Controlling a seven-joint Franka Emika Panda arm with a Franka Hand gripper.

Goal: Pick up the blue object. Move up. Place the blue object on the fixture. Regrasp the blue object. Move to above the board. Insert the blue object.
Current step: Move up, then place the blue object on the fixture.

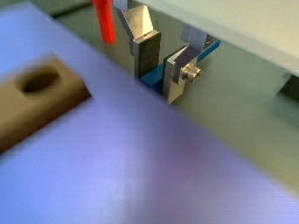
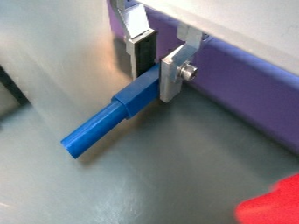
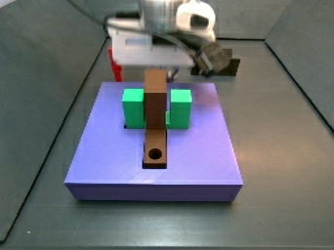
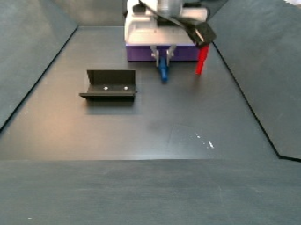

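Right, my gripper (image 2: 156, 68) is clamped on the blue object (image 2: 107, 123) at one end; the peg is held near-horizontal just above the grey floor, sticking out from between my fingers (image 2: 172, 72), just beside the board (image 2: 239, 74) edge, toward the far edge of the tabletop in a side view (image 4: 163, 67). Red peg (image 4: 201, 60) stands close by. Fixture (image 4: 108, 85) sits well apart, nearer the table's left edge in that view. Judging the step as pick-up: lift straight up, no sideways drift, so the peg doesn't scrape the board or clip the red peg. Grip is end-on, so it may sag/pivot — go slow, keep the squeeze firm.
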